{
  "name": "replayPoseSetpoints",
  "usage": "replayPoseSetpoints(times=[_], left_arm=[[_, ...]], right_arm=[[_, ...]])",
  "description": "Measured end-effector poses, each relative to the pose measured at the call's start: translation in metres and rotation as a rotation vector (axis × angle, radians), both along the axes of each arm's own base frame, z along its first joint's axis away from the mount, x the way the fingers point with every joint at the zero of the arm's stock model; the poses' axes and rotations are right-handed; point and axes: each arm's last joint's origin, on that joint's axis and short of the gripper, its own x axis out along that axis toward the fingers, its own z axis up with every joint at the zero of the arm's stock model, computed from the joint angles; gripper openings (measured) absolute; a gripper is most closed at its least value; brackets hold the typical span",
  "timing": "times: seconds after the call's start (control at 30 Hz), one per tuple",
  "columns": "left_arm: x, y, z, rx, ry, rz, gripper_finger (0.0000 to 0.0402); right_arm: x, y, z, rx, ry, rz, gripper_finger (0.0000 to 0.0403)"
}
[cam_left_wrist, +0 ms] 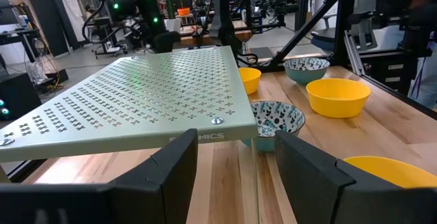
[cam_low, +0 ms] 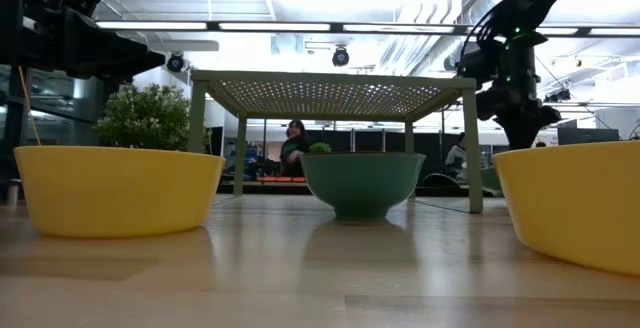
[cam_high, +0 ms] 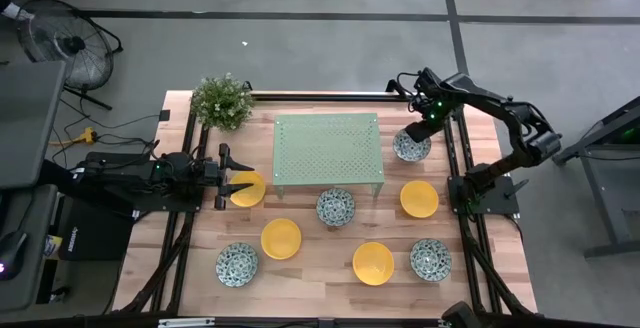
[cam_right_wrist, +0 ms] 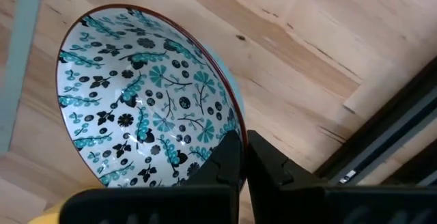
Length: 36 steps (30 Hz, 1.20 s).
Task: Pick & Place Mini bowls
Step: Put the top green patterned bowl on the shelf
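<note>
Here, the white blue-green-patterned ceramic mini bowl (cam_right_wrist: 147, 101) is pinched by its rim at five o'clock by the right gripper (cam_right_wrist: 244, 157) — a thin hold from which it could be tipped or dropped; the left gripper (cam_left_wrist: 235, 169) is held part open.

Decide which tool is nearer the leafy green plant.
Left. The left tool sits just below the plant on the table's left side; the right tool grips a patterned bowl across the table.

Robotics lab, wooden bench (cam_high: 320, 268), floor fan (cam_high: 62, 40), ceiling strip lights (cam_low: 300, 26)
</note>
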Motion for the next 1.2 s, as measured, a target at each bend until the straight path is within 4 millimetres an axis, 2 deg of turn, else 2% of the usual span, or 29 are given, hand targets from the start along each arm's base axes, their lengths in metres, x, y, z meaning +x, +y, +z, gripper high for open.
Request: replayPoseSetpoints(times=[0.57, 0.73, 0.97, 1.2], left_arm=[[0.000, 0.000, 0.000, 0.000, 0.000, 0.000, 0.0191], [0.000, 0.000, 0.000, 0.000, 0.000, 0.000, 0.0191], [0.000, 0.000, 0.000, 0.000, 0.000, 0.000, 0.0191], [0.000, 0.000, 0.000, 0.000, 0.000, 0.000, 0.0191]], right_arm=[[-0.021, 0.036, 0.049, -0.044, -0.087, 0.019, 0.0000], [-0.019, 0.034, 0.080, -0.090, -0.139, 0.023, 0.0000], [-0.014, 0.033, 0.125, -0.137, -0.295, 0.037, 0.0000], [-0.005, 0.040, 0.150, -0.145, -0.426, 0.084, 0.0000]])
